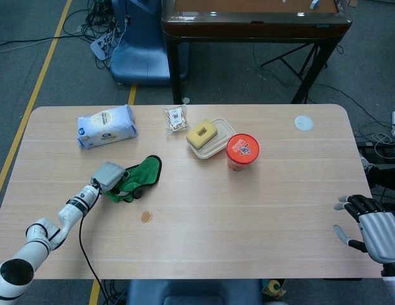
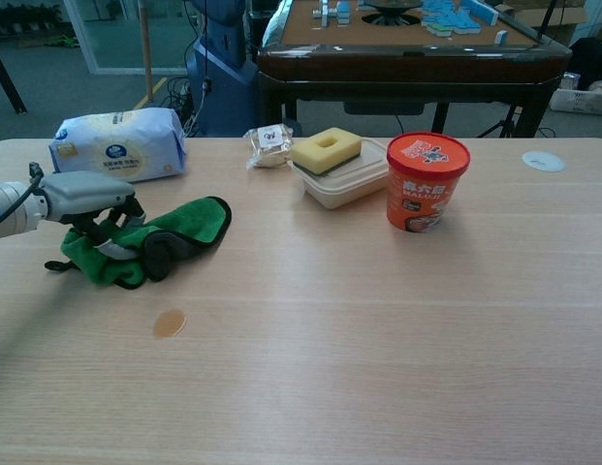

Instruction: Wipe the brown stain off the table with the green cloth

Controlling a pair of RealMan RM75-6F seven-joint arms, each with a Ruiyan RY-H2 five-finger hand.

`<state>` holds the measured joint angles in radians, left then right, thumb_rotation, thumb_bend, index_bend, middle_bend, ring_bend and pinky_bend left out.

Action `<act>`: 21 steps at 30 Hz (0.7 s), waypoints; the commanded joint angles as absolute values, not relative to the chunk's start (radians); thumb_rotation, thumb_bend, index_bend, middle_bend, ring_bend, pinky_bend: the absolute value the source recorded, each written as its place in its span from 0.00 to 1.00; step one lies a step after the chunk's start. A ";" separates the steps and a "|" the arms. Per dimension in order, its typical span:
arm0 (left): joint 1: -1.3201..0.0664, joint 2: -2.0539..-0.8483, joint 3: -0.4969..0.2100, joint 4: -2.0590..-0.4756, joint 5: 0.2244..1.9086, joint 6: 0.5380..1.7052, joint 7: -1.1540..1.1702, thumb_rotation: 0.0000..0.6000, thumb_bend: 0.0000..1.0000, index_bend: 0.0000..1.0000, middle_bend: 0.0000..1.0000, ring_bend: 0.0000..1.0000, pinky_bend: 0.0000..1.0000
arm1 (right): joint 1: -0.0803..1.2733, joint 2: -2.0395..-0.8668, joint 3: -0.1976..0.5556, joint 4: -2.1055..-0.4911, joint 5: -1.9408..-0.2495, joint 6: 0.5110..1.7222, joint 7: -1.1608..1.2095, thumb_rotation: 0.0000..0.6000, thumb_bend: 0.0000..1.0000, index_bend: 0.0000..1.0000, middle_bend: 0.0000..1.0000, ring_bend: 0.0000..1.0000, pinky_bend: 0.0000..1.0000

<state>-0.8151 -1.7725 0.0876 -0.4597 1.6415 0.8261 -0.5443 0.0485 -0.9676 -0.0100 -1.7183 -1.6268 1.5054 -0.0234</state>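
Note:
The green cloth (image 1: 140, 177) (image 2: 180, 227) lies bunched on the left part of the table. My left hand (image 1: 108, 175) (image 2: 87, 198) rests on the cloth's left end, its fingers curled down into the folds and gripping it. The brown stain (image 1: 146, 216) (image 2: 170, 323) is a small round spot on the bare wood, a little in front and to the right of the cloth. My right hand (image 1: 370, 227) hovers at the table's right front edge, fingers spread and holding nothing; the chest view does not show it.
A white wipes pack (image 1: 107, 126) (image 2: 116, 142) lies behind the cloth. Further right stand a snack packet (image 1: 176, 119) (image 2: 269, 143), a yellow sponge (image 1: 202, 133) (image 2: 326, 148) on a beige box (image 1: 215, 148), and a red cup (image 1: 242, 151) (image 2: 427, 180). A white disc (image 1: 303, 122) sits far right.

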 commanded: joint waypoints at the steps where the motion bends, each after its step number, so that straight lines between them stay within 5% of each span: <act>1: -0.799 -1.742 0.080 -0.504 1.632 0.874 -0.583 1.00 0.25 0.68 0.65 0.68 0.98 | 0.050 -0.970 -0.010 -1.716 -1.626 1.502 -0.021 1.00 0.37 0.38 0.31 0.23 0.26; 9: -0.777 -1.623 0.095 -0.710 1.647 0.954 -0.548 1.00 0.25 0.68 0.65 0.68 0.98 | 0.056 -0.974 -0.009 -1.707 -1.628 1.492 -0.013 1.00 0.37 0.38 0.31 0.23 0.26; 21: -0.778 -1.560 0.151 -0.937 1.677 0.905 -0.463 1.00 0.25 0.66 0.65 0.68 0.98 | 0.055 -0.974 -0.010 -1.702 -1.629 1.495 -0.007 1.00 0.37 0.38 0.31 0.23 0.26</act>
